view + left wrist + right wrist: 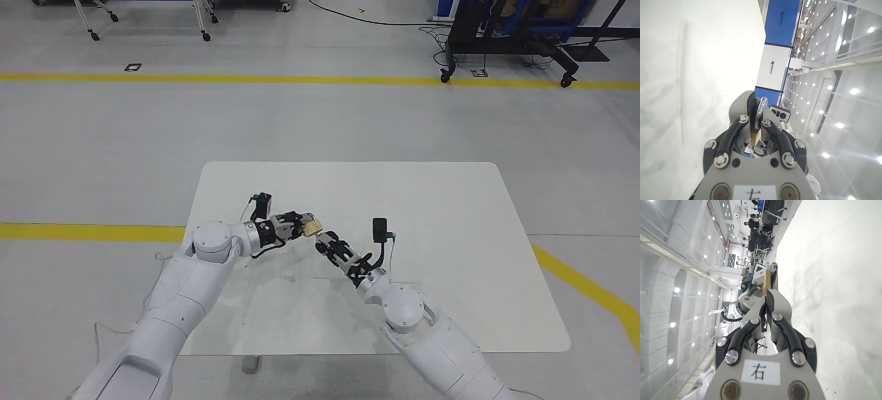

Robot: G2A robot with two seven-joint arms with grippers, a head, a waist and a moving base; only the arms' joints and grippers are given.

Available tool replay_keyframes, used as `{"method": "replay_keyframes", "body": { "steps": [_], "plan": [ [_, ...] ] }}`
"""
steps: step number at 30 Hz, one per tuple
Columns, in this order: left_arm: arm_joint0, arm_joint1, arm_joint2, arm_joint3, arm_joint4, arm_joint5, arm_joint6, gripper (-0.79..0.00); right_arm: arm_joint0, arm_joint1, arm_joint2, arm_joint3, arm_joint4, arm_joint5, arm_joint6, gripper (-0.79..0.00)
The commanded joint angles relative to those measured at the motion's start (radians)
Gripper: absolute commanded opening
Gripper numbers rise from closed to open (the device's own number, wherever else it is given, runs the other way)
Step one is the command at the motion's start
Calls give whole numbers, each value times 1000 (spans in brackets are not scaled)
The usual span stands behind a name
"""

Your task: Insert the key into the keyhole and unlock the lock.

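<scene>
While left fingers (pixel 740 108) clench the lock (pixel 755 137), right fingers (pixel 782 307) press shut, their contents hidden.

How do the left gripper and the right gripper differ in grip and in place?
The left gripper clamps the brass lock, fingers apart by its thickness; the right gripper has fingers pressed almost together, probably on the hidden key. The left gripper is at the lock's silvery end, the right gripper at the other end. Both are above the table.
</scene>
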Motion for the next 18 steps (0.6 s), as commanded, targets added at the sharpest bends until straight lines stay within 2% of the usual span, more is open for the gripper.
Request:
{"method": "replay_keyframes", "body": {
  "steps": [1, 8, 9, 10, 18],
  "plan": [
    [-2, 0, -1, 3, -3, 5, -7, -785, 1, -2, 4, 0, -3, 5, -5, -785],
    [-7, -3, -1, 14, -26, 19, -39, -785, 5, -8, 10, 1, -10, 26, -8, -785],
    [-8, -4, -1, 16, -29, 19, -43, -785, 5, -9, 11, 0, -5, 25, -7, -536],
    [-8, -4, -1, 18, -30, 19, -44, -785, 5, -10, 12, -1, 0, 22, -4, 0],
    [-17, -1, -34, 40, -71, 14, -44, -785, 1, -11, 27, -7, 42, 6, 25, 0]
  ]
}}
